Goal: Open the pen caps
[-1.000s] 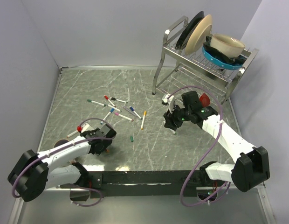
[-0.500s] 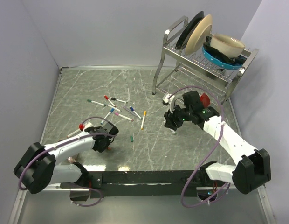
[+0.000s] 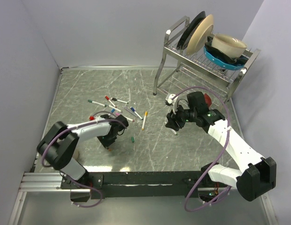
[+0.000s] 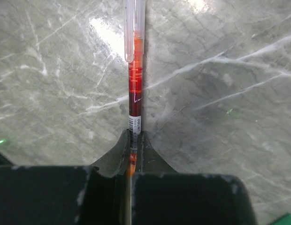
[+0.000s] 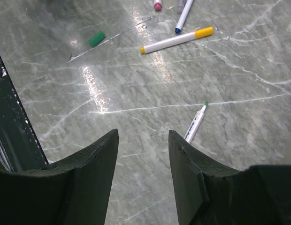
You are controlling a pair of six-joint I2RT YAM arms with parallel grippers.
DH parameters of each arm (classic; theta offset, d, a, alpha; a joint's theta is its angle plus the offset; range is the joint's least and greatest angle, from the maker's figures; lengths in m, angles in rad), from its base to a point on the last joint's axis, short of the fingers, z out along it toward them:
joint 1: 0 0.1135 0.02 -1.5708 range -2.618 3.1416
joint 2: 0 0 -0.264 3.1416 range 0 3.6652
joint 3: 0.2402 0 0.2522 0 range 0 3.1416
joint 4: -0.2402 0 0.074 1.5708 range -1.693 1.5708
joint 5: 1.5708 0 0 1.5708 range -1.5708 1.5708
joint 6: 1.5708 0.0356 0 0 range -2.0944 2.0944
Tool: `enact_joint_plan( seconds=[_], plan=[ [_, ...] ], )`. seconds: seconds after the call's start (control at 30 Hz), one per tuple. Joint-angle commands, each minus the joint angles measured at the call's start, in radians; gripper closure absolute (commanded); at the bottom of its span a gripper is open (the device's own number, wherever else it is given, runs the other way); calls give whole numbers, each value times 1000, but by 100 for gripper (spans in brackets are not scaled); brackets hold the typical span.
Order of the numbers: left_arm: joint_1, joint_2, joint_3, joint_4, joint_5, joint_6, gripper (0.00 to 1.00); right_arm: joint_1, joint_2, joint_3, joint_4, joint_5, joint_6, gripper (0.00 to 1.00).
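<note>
In the left wrist view my left gripper (image 4: 134, 137) is shut on a red pen (image 4: 136, 79), which runs straight ahead over the table into a clear sleeve. From above, that gripper (image 3: 109, 138) sits just near of the scattered pens (image 3: 118, 108), their pen caps red, green, blue, pink and black. My right gripper (image 5: 143, 133) hangs open over bare table, nothing between its fingers. An uncapped white pen with a green tip (image 5: 195, 123) lies just right of it. A loose green cap (image 5: 96, 38) and a yellow-capped pen (image 5: 177, 40) lie further out.
A metal dish rack (image 3: 202, 61) with plates and bowls stands at the back right, behind the right arm (image 3: 230, 136). The loose green cap (image 3: 133, 139) lies between the two grippers. Grey walls enclose the table on the left and at the back.
My left gripper has turned almost on the spot, and it has shut on the red pen. The right arm has hardly moved.
</note>
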Motion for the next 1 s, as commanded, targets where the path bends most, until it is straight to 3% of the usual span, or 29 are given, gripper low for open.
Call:
enact_joint_plan(
  seconds=[0.0, 0.17, 0.33, 0.47, 0.6, 0.83, 0.97],
  plan=[
    [-2, 139, 26, -11, 93, 1, 99, -2, -37, -2, 7, -24, -2, 45],
    [-7, 10, -51, 85, 116, 8, 99, -2, -45, -6, 6, -40, -3, 45],
    [-10, -286, -170, 245, 164, 109, 99, -2, -33, -6, 1, -69, -5, 45],
    [-27, -511, -264, 465, 220, 230, 99, -4, -24, -5, -10, -138, -9, 45],
    [-42, -727, -388, 863, 315, 376, 99, -4, -62, -46, 68, -242, 32, 45],
    [-65, -714, -458, 1303, 516, 553, 99, -31, -102, -144, 269, -474, 254, 42],
    [-128, -642, -447, 1490, 515, 590, 99, -48, -142, -227, 558, -443, 513, 41]
  ],
)
